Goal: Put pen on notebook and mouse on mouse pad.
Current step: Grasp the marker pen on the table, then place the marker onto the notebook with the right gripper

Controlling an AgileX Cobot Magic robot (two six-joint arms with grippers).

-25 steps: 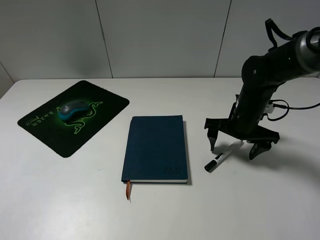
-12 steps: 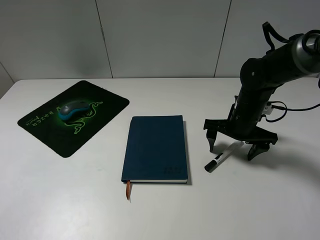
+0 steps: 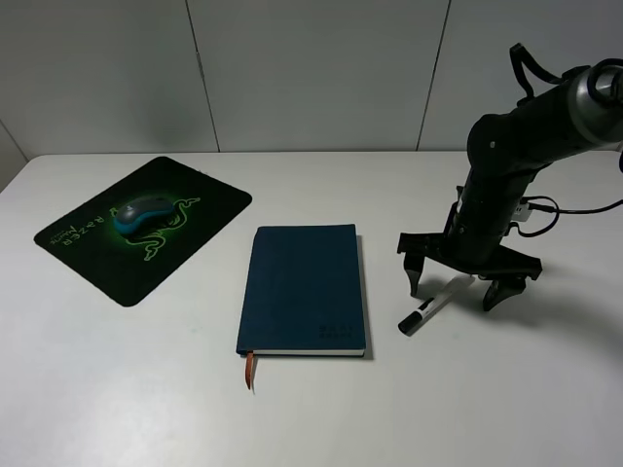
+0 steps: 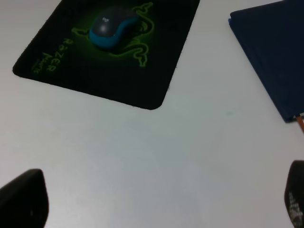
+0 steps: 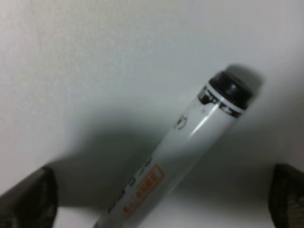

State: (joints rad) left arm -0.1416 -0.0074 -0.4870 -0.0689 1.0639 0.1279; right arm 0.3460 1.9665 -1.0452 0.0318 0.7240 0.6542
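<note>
The white pen lies on the table right of the navy notebook, black cap toward the front. My right gripper hangs open just above it, one finger on each side of the barrel. In the right wrist view the pen lies between the spread fingertips. The mouse rests on the black mouse pad at the far left. My left gripper is open above bare table, near the mouse pad, mouse and notebook; it is outside the high view.
The notebook's orange-brown ribbon sticks out at its front left corner. A grey wall runs behind the white table. Cables trail from the right arm.
The right gripper has shifted very slightly over the pen. Pen, notebook, mouse and mouse pad have not moved.
</note>
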